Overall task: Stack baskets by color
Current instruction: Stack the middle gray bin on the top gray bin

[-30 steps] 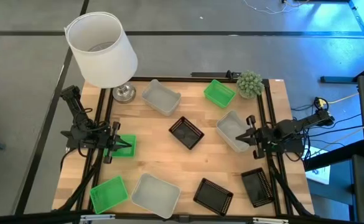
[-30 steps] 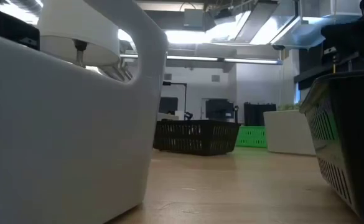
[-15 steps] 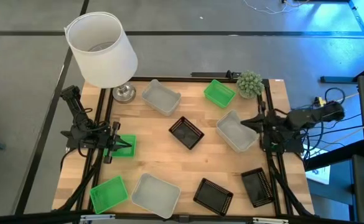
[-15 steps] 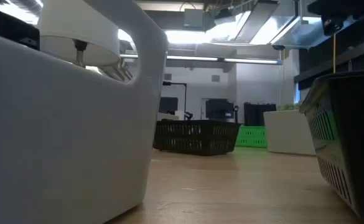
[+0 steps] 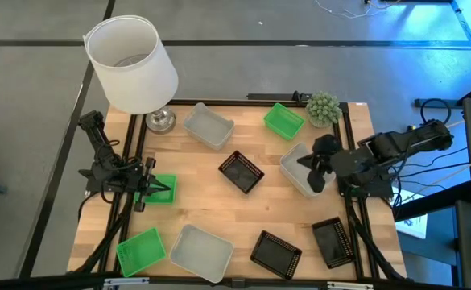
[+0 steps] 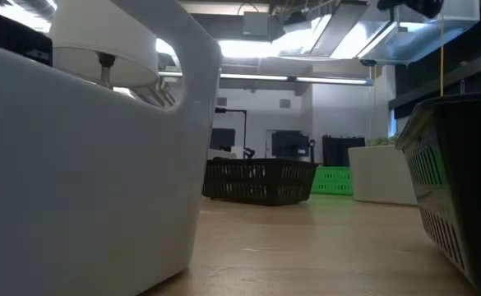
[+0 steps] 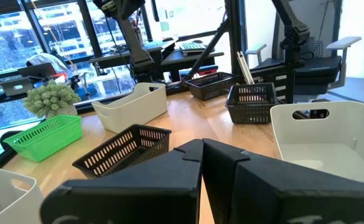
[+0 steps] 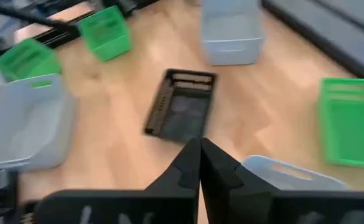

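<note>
Nine baskets lie spread over the table. The green ones are at the back point(image 5: 283, 120), the left point(image 5: 163, 189) and the front left point(image 5: 141, 251). The grey-white ones are at the back point(image 5: 208, 126), the right point(image 5: 303, 179) and the front point(image 5: 201, 251). The black mesh ones are in the middle point(image 5: 241, 172), the front point(image 5: 275, 254) and the front right point(image 5: 332, 242). My left gripper point(image 5: 150, 188) is shut in the air above the left green basket, its fingers point(image 7: 201, 149) pressed together on nothing. My right gripper point(image 5: 316, 167) hangs shut over the right grey-white basket, looking down at the middle black basket point(image 8: 182, 111).
A white lamp point(image 5: 132, 64) stands at the back left corner. A small green ball plant point(image 5: 323, 108) sits at the back right, beside the back green basket. Black frame rails run along the table's left and right edges. Bare wood shows between the middle black basket and the left green one.
My right arm has swung in from the table's right edge and now reaches over the right grey-white basket. The left arm and all baskets have stayed put.
</note>
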{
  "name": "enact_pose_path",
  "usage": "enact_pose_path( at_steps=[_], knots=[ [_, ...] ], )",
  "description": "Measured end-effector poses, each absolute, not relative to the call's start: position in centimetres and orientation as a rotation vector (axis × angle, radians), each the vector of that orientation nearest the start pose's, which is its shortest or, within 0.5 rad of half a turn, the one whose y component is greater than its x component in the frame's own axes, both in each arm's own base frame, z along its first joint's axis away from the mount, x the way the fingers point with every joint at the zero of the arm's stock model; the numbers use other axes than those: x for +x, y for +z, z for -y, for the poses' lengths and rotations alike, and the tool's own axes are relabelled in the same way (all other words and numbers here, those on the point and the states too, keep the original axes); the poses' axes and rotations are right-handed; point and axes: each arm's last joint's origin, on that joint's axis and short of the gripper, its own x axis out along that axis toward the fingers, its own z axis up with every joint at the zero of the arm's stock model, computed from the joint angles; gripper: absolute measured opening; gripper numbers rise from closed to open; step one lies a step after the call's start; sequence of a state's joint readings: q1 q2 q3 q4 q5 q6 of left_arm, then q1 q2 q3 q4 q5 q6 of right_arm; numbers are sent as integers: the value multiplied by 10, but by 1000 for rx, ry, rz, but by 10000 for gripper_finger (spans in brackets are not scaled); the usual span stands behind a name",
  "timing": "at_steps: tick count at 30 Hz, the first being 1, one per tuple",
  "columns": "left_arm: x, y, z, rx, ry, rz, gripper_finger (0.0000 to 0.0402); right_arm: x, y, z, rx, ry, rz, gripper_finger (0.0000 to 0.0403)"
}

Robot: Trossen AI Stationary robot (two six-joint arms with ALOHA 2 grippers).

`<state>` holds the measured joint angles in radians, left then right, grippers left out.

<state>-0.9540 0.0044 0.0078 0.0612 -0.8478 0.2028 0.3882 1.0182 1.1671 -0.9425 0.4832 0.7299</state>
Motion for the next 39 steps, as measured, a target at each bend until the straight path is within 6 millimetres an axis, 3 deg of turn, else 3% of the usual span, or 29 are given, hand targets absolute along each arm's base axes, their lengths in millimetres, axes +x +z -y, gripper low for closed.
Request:
enact_pose_path(
  at_steps=[7, 15, 19, 23, 28, 33, 39],
  knots=[
    [68, 174, 58, 160, -86, 68, 0, 191, 369, -65, 401, -319, -662, 48],
    [63, 215, 49, 132, 5, 109, 0, 198, 364, -64, 444, -355, -718, 119],
    [63, 235, 48, 209, 25, 61, 0, 197, 357, -58, 526, -383, -810, 143],
    [66, 255, 50, 264, 77, 11, 0, 195, 348, -54, 605, -390, -963, 145],
    [73, 282, 59, 312, 152, -32, 0, 199, 337, -49, 708, -518, -1069, 138],
    [81, 303, 68, 305, 245, -53, 0, 213, 325, -43, 715, -579, -1126, 137],
    [90, 315, 76, 245, 283, -62, 0, 231, 305, -30, 702, -666, -1234, 137]
  ],
)
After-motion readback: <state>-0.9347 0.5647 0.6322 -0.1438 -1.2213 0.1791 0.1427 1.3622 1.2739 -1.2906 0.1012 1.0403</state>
